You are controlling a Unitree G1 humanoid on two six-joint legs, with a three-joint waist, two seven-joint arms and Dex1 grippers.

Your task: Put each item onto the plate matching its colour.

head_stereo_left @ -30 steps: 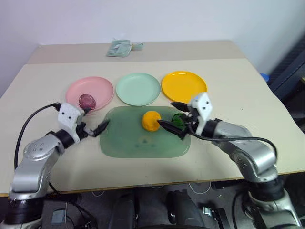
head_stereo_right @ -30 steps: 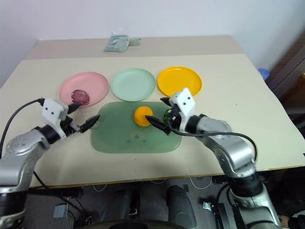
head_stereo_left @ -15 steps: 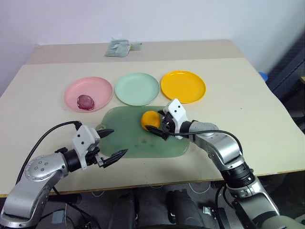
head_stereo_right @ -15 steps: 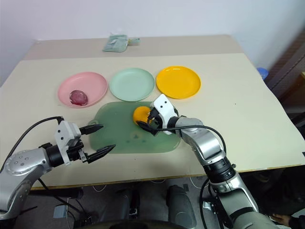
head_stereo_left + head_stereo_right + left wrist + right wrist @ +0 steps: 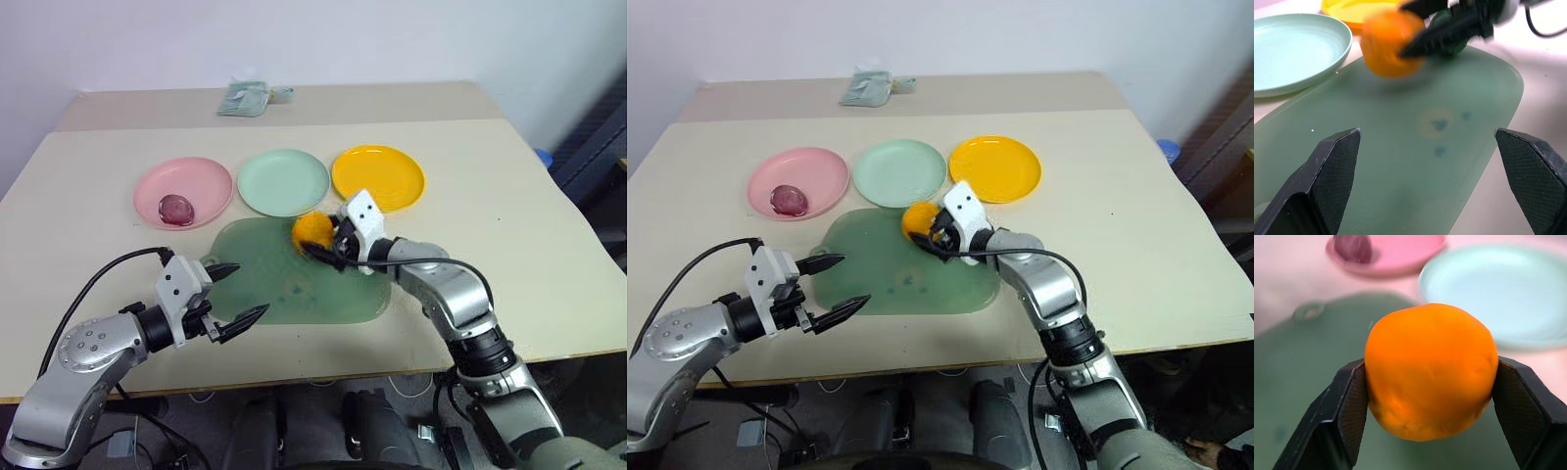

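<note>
The orange item (image 5: 1430, 369) is pinched between the two fingers of my right gripper (image 5: 318, 240), which is shut on it at the far edge of the green mat (image 5: 284, 284), close to the yellow-orange plate (image 5: 378, 177). A dark green item (image 5: 1452, 46) peeks out behind that gripper's fingers. On the pink plate (image 5: 201, 181) lies the purplish-pink item (image 5: 176, 208). The mint green plate (image 5: 284, 182) between the other two plates holds nothing. My left gripper (image 5: 247, 289) hangs open over the mat's near left corner, with nothing between its fingers.
A folded greenish packet (image 5: 247, 98) lies at the table's far edge. A black cable (image 5: 98, 279) loops off my left arm. A blue object (image 5: 544, 157) sits beyond the table's right edge.
My right gripper has shut on the orange item and carried it toward the mat's far edge. My left gripper has drawn back from the pink plate to the mat's near left corner.
</note>
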